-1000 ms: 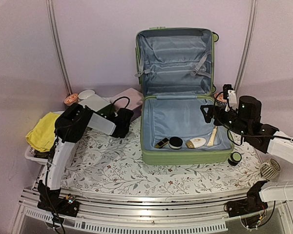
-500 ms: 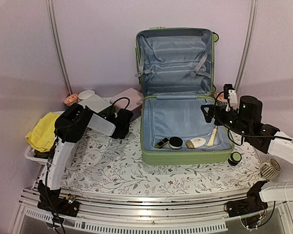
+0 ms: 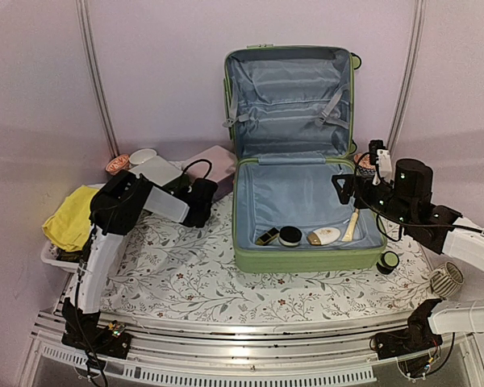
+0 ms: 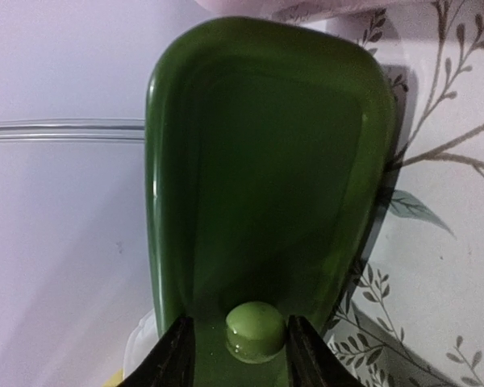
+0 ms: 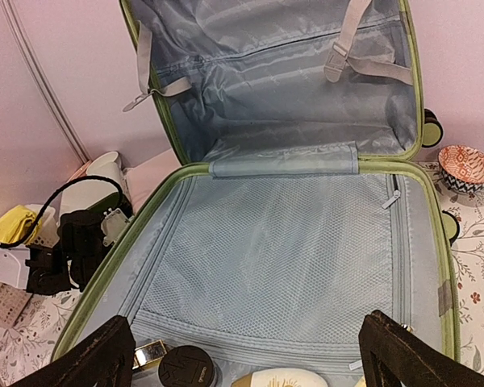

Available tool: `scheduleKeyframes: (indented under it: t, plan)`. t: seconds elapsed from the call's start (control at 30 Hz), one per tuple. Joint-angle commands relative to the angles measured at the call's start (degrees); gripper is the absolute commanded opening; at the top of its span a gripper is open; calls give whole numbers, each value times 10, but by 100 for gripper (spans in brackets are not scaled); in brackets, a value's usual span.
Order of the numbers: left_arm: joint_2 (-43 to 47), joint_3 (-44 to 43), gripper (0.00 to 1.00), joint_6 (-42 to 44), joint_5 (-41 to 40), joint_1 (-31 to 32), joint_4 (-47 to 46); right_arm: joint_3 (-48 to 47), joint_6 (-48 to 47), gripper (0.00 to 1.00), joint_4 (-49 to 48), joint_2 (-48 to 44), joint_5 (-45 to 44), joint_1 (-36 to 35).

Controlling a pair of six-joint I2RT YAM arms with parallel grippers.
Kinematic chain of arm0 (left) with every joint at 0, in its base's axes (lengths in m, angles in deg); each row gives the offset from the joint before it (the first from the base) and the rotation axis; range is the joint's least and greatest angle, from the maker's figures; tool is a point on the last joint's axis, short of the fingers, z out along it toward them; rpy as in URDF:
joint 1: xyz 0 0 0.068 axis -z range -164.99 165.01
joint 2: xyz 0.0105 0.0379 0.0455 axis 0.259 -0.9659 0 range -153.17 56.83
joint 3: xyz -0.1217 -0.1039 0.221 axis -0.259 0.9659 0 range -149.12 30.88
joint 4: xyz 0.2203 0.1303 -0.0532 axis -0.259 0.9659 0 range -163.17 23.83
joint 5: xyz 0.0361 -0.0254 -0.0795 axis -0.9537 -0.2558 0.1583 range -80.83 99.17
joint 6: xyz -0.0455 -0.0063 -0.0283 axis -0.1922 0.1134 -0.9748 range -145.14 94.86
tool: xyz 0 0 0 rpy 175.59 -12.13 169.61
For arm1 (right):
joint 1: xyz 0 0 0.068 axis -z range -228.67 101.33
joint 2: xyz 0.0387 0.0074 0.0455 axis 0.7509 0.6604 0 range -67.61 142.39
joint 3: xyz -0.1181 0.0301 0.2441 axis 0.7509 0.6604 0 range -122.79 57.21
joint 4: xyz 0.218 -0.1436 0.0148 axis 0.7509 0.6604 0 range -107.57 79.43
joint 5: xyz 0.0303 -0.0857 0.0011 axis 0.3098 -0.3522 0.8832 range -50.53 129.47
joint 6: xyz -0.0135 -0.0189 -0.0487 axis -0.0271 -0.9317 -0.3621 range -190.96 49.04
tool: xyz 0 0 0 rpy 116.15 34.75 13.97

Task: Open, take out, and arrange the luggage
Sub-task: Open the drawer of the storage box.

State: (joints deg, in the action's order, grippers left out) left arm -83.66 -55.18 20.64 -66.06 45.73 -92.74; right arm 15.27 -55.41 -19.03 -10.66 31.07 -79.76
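Luggage [image 3: 294,201] lies open on the far middle of the flowered table [image 3: 185,282], its lid standing upright against the wall. A round black jar [image 3: 289,235] and other small items sit along its near edge. The right gripper [image 5: 248,321] hangs wide open over its right side. Left of it, the left gripper [image 4: 237,339] has its fingers apart, one on each side of a small green knob [image 4: 256,329] on a dark green dish [image 4: 258,161].

We are holding our left arm [image 3: 97,258] up from its base at seven o'clock, elbow bent, forearm pointing toward three o'clock, with the left gripper [image 3: 200,201] at its tip and the jaws standing partly apart. Our right arm [image 3: 476,242] is reaching in from four o'clock toward ten o'clock, the right gripper [image 5: 250,359] hovering with its jaws spread wide.
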Motion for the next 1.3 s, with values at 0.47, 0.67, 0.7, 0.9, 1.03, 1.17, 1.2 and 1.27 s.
scheduleKeyframes:
  t: [0.47,0.67,0.7,0.9,1.03,1.17,1.2,1.27]
  plan:
    - [-45,-5,38,111,46,-18,-100,-20,1,99,6,-4,3,1]
    - [-44,18,34,197,34,-21,-218,-22,2,99,10,-6,3,2]
    - [-43,20,34,197,34,-23,-218,-24,2,99,11,-6,3,2]
    - [-42,27,31,195,36,-26,-223,-24,3,99,13,-9,3,2]
    - [-45,27,23,195,36,-26,-226,-23,3,99,15,-9,1,1]
    - [-47,27,18,196,33,-26,-228,-24,3,99,14,-9,0,2]
    - [-47,28,18,196,31,-24,-228,-23,3,99,14,-8,0,2]
    - [-44,32,17,197,27,-20,-231,-23,3,99,13,-8,0,2]
